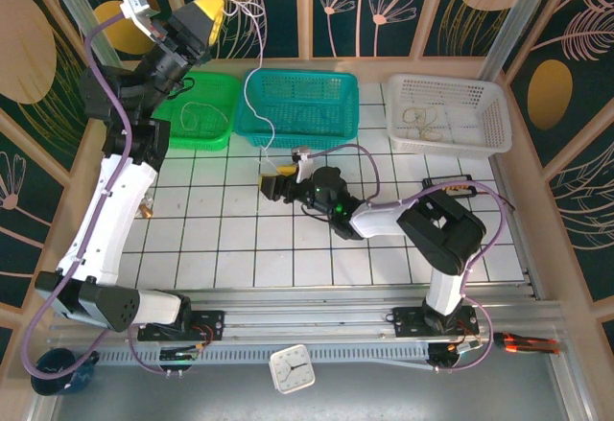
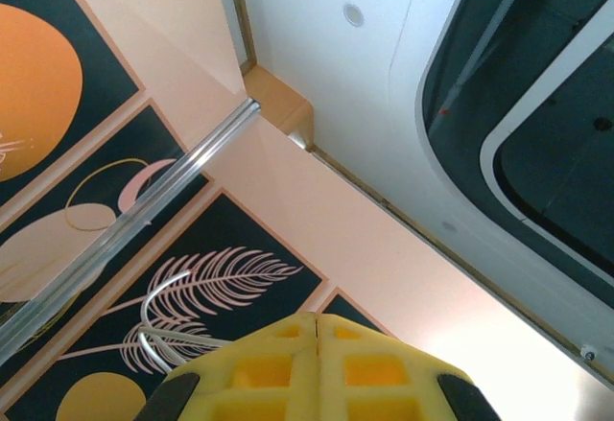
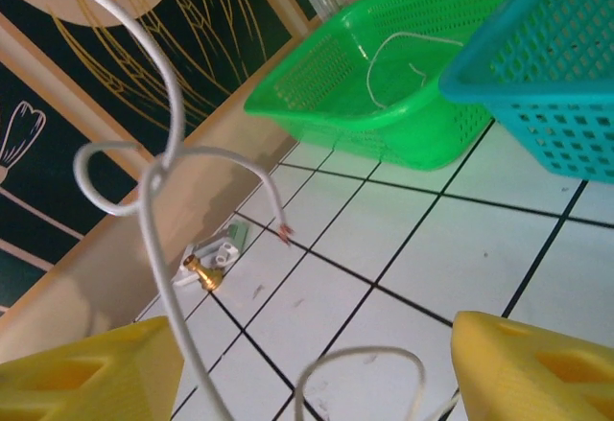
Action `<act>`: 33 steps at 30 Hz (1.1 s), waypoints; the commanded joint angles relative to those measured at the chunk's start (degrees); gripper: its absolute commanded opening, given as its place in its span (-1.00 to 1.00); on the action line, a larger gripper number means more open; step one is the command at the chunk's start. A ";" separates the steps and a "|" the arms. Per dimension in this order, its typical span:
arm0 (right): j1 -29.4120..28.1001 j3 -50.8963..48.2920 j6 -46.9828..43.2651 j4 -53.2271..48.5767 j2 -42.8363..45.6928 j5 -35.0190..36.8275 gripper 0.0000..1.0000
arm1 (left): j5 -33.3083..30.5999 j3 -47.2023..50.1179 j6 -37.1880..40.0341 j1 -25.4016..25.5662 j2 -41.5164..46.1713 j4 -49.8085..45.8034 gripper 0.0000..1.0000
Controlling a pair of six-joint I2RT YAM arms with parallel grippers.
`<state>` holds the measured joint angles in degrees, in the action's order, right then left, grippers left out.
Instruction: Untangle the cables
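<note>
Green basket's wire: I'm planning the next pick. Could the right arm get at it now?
Probably yes: the right end effector is open, and the green basket sits open-topped ahead with its wire exposed; only the hanging white cable loops across the way.

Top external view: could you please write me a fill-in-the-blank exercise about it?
The thin white cable hangs from the left gripper, whose yellow fingers are ___.
The right gripper has its fingers ___.
A thin pale wire loop lies in the ___ plastic basket.
Missing: shut; open; green.

Glossy tiled table (image 3: pixel 432 277) — shiny plastic green basket (image 3: pixel 384 105) — smooth-coated cables (image 3: pixel 176 95).
</note>
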<state>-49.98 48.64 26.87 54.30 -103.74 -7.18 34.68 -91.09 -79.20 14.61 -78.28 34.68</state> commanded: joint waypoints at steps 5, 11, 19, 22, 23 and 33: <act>1.53 1.39 1.25 2.57 -2.85 2.70 -0.71 | -0.55 -0.98 -2.60 0.64 -0.53 1.57 -1.00; 3.48 -5.97 4.72 4.24 -1.99 2.15 -1.00 | -2.07 -5.66 2.63 0.26 -4.17 -1.59 -1.00; 3.50 -18.41 5.53 4.15 4.79 5.18 -1.00 | -3.53 -17.28 10.77 -6.28 -12.63 -8.73 -1.00; 3.56 -21.09 4.73 2.04 8.00 6.44 -1.00 | -4.63 -20.69 12.93 -9.20 -15.30 -10.88 -1.00; 3.57 -21.88 4.46 1.50 9.04 6.97 -1.00 | -4.79 -22.11 13.35 -10.22 -16.32 -11.79 -1.00; 3.82 -24.21 2.59 -4.07 17.22 9.20 -1.00 | -6.57 -32.29 18.90 -18.31 -26.25 -21.32 -1.00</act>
<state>-46.48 25.26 30.94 52.14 -89.45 -0.32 29.12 -121.71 -62.96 -1.74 -103.02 16.78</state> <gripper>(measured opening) 0.067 0.043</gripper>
